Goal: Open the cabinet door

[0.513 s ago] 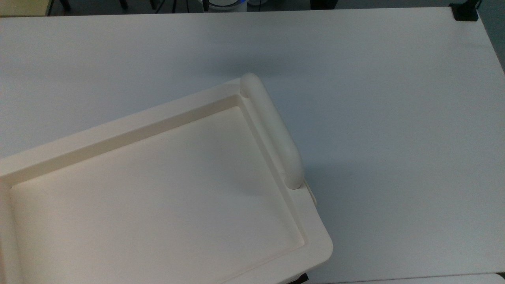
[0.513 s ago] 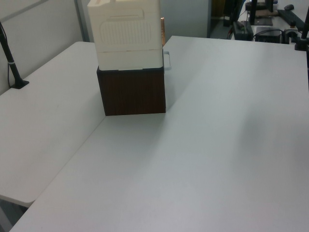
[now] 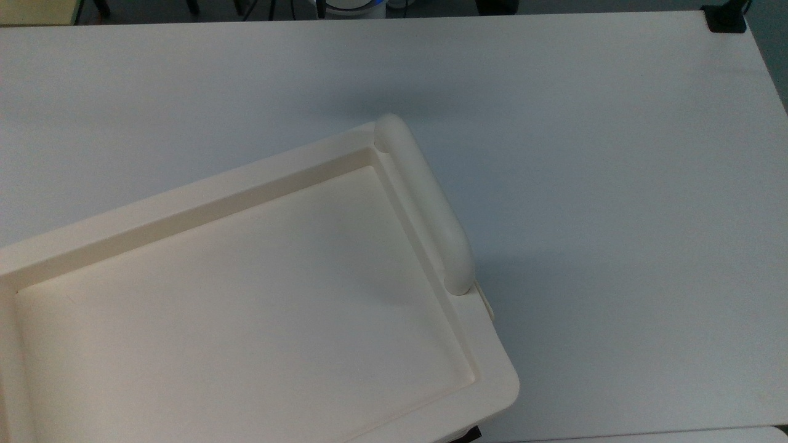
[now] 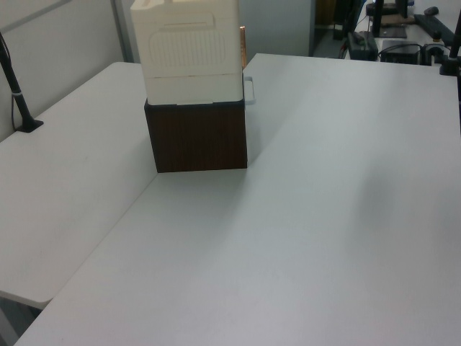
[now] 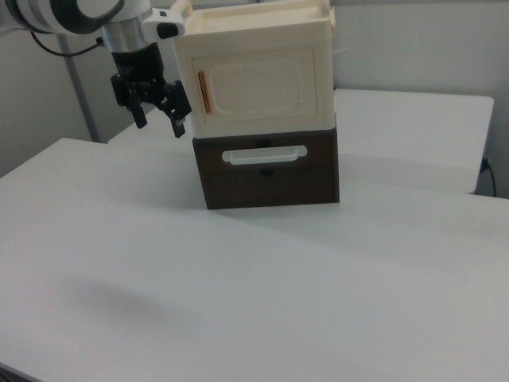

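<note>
The cream cabinet (image 5: 254, 72) stands on a dark brown drawer box (image 5: 270, 183). Its cabinet door (image 5: 266, 83) faces the right view and sits flush with the body, with a thin copper-coloured vertical handle (image 5: 203, 93) at its left edge. My gripper (image 5: 159, 118) hangs just to the right view's left of the cabinet, at about the height of the handle's lower end. It is open with nothing between its black fingers (image 5: 179, 119). From above I see the cabinet's recessed top (image 3: 246, 295) and a thick rounded bar (image 3: 425, 203) along one edge.
The drawer box has a white bar handle (image 5: 264, 156), which juts out beside the cabinet (image 4: 250, 90). A wide white table (image 4: 324, 216) spreads in front of the cabinet. A black clamp (image 3: 726, 18) sits on the table's far corner.
</note>
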